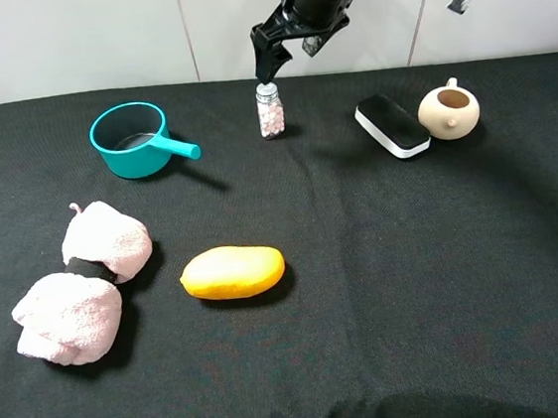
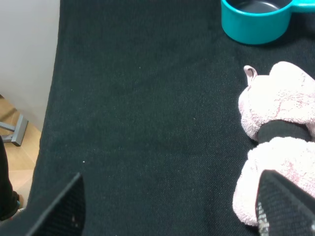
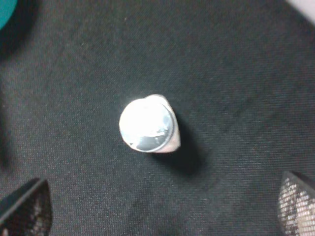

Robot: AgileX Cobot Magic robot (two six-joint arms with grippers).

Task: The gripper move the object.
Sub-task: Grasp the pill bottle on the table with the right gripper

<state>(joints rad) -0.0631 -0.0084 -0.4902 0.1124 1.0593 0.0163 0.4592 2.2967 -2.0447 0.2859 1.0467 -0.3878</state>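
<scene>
A small clear bottle (image 1: 270,110) with pink contents and a silver cap stands upright on the black cloth at the back middle. My right gripper (image 1: 272,67) hangs just above it, open and empty. In the right wrist view the bottle's cap (image 3: 146,124) shows from above, between and ahead of the two spread fingertips (image 3: 24,209), not touching them. My left gripper (image 2: 170,211) is open and empty, high over the cloth at the front left, next to a pink fluffy bundle (image 2: 275,137).
A teal scoop pot (image 1: 132,138) stands left of the bottle. Two pink fluffy bundles (image 1: 106,240) lie at the front left, a yellow mango (image 1: 233,272) in the front middle. A black-and-white box (image 1: 392,125) and a beige teapot (image 1: 448,110) sit at the back right.
</scene>
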